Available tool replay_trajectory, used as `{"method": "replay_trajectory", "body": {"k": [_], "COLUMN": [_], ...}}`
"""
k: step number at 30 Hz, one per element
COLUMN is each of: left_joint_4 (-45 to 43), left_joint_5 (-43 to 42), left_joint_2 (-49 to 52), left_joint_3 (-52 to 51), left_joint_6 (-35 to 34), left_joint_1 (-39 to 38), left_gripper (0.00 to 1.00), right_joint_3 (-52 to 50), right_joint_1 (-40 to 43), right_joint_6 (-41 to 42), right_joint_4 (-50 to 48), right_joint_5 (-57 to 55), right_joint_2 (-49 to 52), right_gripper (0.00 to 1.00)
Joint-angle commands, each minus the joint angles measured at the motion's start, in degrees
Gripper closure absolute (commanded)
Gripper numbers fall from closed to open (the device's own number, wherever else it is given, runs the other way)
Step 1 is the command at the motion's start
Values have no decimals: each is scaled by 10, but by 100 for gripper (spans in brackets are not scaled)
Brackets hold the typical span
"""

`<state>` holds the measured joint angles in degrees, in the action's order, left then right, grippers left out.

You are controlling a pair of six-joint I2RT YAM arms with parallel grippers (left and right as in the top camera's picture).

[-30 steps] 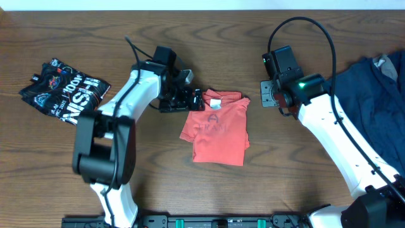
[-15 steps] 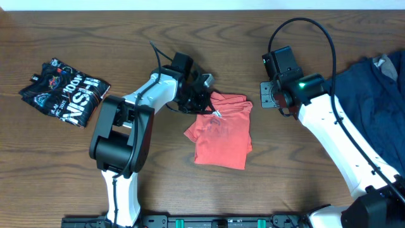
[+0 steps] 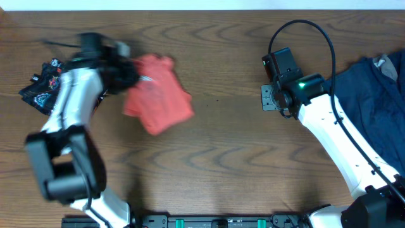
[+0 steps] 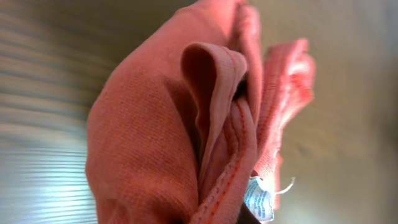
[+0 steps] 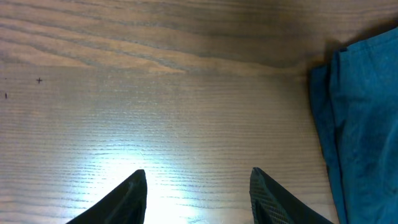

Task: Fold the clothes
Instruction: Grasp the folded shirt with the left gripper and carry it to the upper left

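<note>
Overhead, we see bare table (image 3: pixel 240 152) mid-span. Left jaws pinch the red shirt (image 3: pixel 158 95), whose long axis runs diagonally toward lower right. Right jaws are parted and empty.

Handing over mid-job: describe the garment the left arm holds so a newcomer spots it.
On the brown wooden table, toward its left end, the left gripper is shut on a folded orange-red cotton T-shirt. It is the only red piece: a black white-printed garment lies further left, a navy one far right.
</note>
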<state>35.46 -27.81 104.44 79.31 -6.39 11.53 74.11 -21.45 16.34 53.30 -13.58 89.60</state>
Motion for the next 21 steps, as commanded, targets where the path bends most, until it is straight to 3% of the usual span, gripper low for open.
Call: {"method": "replay_trajectory", "body": {"k": [1, 7, 10, 11, 12, 13, 14, 18, 21], "left_joint_4": [-23, -99, -128, -132, -136, -137, -137, -138, -137], "left_joint_5": [30, 33, 46, 50, 50, 50, 50, 46, 21], "left_joint_2": [-38, -48, -36, -30, -25, -19, -16, -10, -10], "left_joint_3": [13, 13, 13, 13, 13, 13, 13, 13, 13], "left_joint_6": [-10, -10, -14, -14, -14, -14, -14, -89, -100], "left_joint_1": [68, 186, 233, 245, 255, 265, 274, 305, 309], "left_gripper": [94, 93, 87, 76, 55, 8, 2, 2, 2], "right_joint_3": [3, 3, 3, 3, 3, 3, 3, 3, 3], "right_joint_1": [5, 5, 5, 5, 5, 5, 5, 5, 5], "right_joint_6": [10, 10, 10, 10, 10, 10, 10, 10, 10], "right_joint_4": [2, 1, 1, 2, 2, 2, 2, 10, 12], "right_joint_5": [-8, -8, -8, -8, -7, -7, -7, -7, -7], "right_joint_2": [-1, -1, -1, -1, -1, -1, -1, -1, -1], "right_gripper": [49, 49, 48, 48, 48, 49, 48, 48, 47]}}
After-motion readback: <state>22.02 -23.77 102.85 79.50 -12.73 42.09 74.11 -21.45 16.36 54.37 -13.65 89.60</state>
